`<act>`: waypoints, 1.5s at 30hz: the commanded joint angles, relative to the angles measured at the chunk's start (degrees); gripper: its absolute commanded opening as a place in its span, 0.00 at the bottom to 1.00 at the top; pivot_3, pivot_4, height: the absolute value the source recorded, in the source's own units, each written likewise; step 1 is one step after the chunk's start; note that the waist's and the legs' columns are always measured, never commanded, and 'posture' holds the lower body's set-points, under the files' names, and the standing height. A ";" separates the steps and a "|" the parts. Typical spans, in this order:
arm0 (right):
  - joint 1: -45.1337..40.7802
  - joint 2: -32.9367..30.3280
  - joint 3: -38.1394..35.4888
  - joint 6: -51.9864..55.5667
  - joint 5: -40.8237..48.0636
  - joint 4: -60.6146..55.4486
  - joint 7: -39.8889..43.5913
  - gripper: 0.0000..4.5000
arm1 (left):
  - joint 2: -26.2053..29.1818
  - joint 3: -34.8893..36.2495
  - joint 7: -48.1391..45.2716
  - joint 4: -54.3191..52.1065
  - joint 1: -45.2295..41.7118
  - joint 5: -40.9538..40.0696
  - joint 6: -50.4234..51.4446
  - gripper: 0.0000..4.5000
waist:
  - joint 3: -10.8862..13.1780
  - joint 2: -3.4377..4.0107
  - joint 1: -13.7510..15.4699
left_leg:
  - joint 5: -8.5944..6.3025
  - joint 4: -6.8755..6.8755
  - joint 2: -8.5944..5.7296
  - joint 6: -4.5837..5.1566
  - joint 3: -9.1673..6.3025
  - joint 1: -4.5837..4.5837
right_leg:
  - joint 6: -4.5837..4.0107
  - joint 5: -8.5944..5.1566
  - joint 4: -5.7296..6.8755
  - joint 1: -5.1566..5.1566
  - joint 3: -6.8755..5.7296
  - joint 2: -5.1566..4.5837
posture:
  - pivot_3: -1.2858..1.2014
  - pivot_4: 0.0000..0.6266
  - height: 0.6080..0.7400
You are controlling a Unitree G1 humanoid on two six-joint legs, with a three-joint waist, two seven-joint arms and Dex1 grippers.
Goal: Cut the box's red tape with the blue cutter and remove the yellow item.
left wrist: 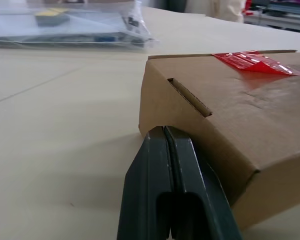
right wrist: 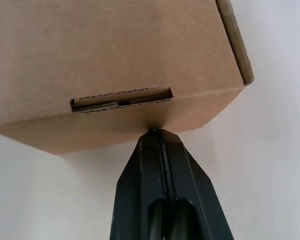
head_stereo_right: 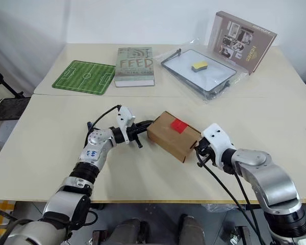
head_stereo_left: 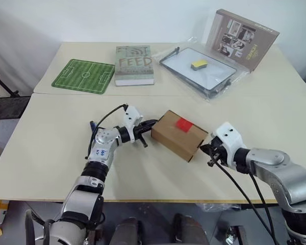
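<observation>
So we've got the box (head_stereo_left: 178,135) sitting near the front middle of the table (head_stereo_left: 46,153), lying at an angle, with the red tape (head_stereo_left: 184,124) still stuck across the seam on its top face. In the left wrist view the tape looks a bit wrinkled, but we can't see a cut in it.

Both arms are touching the box from opposite ends. The left gripper (head_stereo_left: 148,124) comes in roughly level on the box's left end, fingers pressed flat together with nothing between them, and the tips sit right against the cardboard wall near its lower edge. The right gripper (head_stereo_left: 203,148) is angled down at the opposite end, fingers also closed on nothing, tips touching the bottom edge just under a slot in that end flap.

As for the blue cutter, there's a small bit of blue poking out behind the left forearm, but we can't tell for sure that it is the cutter.

Further back we have a green soccer-field mat (head_stereo_left: 83,76), a book (head_stereo_left: 134,65), a white board with a dark frame in clear plastic (head_stereo_left: 214,79) with a yellow sponge (head_stereo_left: 199,64) on it, and a printed picture box (head_stereo_left: 243,38) propped at the far right.
</observation>
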 commanded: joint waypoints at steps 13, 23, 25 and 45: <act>8.95 -6.48 -12.73 8.38 9.88 -13.51 4.14 0.00 | -2.56 -8.61 -6.57 -21.84 9.22 -1.73 13.20 0.00 | 0.01 -0.02 0.05 | -0.01 0.01 0.03 0.02 -0.02 0.00 | 0.00 0.00 -0.01 0.00 0.05 -0.01 | 0.52 0.24 1.00; 14.70 -7.57 -13.84 6.70 11.60 -14.60 4.73 0.00 | -3.30 -9.73 -6.58 -22.99 9.66 -1.40 14.07 0.00 | 0.02 -0.04 0.03 | -0.01 0.05 0.05 0.03 -0.01 0.04 | -0.01 0.00 0.00 0.03 0.09 -0.02 | 0.52 0.24 1.00; 15.28 -7.83 -13.61 5.69 10.96 -13.84 4.53 0.00 | -3.48 -9.77 -6.72 -21.95 8.88 -1.21 13.72 0.00 | 0.02 -0.04 0.03 | -0.01 0.05 0.05 0.03 -0.01 0.05 | -0.01 0.00 0.00 0.04 0.09 -0.02 | 0.52 0.24 1.00; 26.45 -14.87 -29.13 -6.56 6.08 -4.27 8.10 0.00 | 4.53 -1.58 -2.19 -22.07 6.66 -2.48 14.36 0.00 | 0.05 -0.09 -0.07 | -0.04 0.09 0.03 0.08 0.06 0.06 | 0.00 0.00 0.02 0.06 0.11 -0.03 | 0.52 0.24 1.00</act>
